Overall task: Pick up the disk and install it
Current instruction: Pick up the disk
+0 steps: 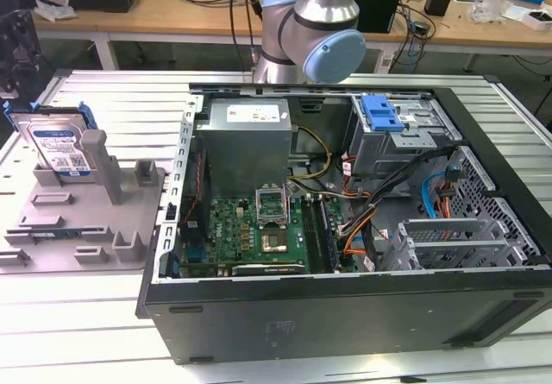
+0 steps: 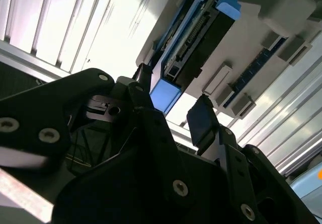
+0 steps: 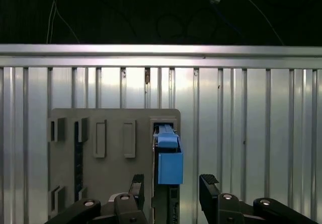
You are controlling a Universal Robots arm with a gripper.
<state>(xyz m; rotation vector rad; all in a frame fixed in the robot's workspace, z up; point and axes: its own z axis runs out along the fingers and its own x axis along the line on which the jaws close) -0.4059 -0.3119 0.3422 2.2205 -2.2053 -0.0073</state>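
Observation:
The disk (image 1: 56,147), silver with a white-and-blue label and a blue carrier bracket, stands on edge in the grey fixture (image 1: 78,220) at the exterior view's left. Both wrist views look down on its top edge (image 3: 168,161) (image 2: 196,38). My gripper (image 3: 172,186) (image 2: 171,105) is open, and one black finger (image 3: 209,183) shows on each side of the disk's blue bracket. It hangs above the disk with a gap to it. The arm (image 1: 310,22) stands at the back, behind the computer case.
An open computer case (image 1: 345,302) lies on the slatted metal table (image 1: 86,332), filling the middle and right. Inside are a green board, cables and a drive bay with a blue latch (image 1: 382,112). Wooden benches with clutter stand behind.

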